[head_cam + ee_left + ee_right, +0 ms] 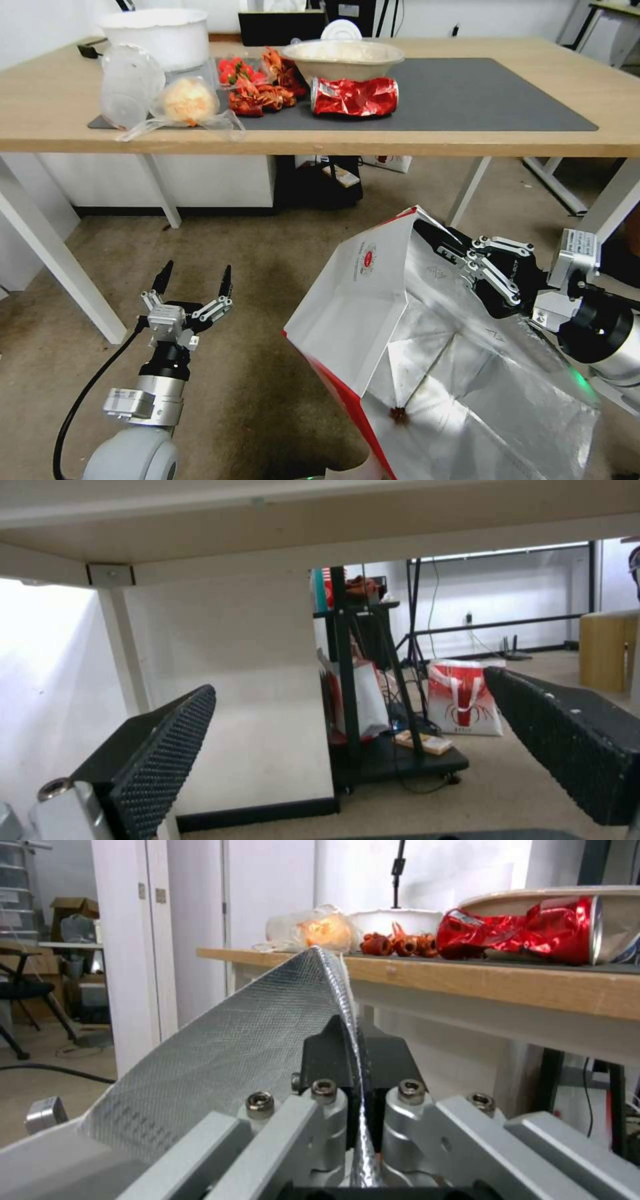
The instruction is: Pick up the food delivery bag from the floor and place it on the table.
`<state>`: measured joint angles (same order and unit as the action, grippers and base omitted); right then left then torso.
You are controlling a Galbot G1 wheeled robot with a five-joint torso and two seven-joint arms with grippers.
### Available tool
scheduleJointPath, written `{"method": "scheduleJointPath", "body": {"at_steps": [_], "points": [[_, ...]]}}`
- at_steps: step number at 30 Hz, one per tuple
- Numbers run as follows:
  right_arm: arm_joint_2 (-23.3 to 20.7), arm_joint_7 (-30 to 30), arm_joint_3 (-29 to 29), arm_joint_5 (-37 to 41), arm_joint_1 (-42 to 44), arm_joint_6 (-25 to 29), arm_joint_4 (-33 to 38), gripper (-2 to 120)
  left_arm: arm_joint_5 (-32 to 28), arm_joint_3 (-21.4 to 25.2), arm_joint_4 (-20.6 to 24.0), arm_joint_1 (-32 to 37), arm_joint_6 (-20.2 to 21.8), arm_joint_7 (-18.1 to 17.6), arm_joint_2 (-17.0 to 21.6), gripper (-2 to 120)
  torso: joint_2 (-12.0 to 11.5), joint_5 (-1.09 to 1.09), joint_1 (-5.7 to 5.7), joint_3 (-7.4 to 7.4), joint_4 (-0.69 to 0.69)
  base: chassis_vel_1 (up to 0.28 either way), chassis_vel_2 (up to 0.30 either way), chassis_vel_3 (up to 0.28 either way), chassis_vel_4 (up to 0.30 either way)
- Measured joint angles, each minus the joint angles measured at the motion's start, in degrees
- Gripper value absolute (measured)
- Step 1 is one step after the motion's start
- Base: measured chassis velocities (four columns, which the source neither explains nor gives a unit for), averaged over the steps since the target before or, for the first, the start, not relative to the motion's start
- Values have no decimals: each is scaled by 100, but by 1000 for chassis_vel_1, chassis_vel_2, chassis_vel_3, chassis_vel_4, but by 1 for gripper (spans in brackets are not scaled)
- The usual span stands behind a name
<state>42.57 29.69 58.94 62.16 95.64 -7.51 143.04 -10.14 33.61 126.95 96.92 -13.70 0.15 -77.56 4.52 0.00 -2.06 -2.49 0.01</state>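
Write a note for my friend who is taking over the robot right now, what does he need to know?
Right gripper: shut on the foil rim of the food delivery bag, as the right wrist view shows.
Left gripper: open, holding nothing, a little below tabletop height in front of the table.
Bag: tilted, its mouth gaping, below the tabletop's edge; whether its base rests on the carpet is hidden.
Table: crushed red can, bowls and food scraps sit on the left of the dark mat; its right half is free.
Done: bag gripped.
Left: lift it onto the table, release.
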Motion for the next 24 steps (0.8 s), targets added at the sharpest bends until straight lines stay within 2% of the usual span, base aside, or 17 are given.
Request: {"method": "scheduleJointPath", "body": {"at_steps": [9,11,13,24], "points": [[10,44,29,3,20,2,15,0,-1,-10,47,4,14,-24,-8,100,234,1,-29,-206,0,0,0,0,0],[10,48,30,6,21,2,15,0,-1,-10,49,4,15,-25,-8,100,243,0,-29,-214,0,0,0,0,0],[8,111,32,40,13,23,17,0,-1,-5,69,10,23,-37,-6,100,332,0,-43,-289,0,0,0,0,0],[5,161,69,94,21,26,20,0,0,-3,110,37,44,-46,-11,100,573,0,-94,-479,0,0,0,0,0]]}}
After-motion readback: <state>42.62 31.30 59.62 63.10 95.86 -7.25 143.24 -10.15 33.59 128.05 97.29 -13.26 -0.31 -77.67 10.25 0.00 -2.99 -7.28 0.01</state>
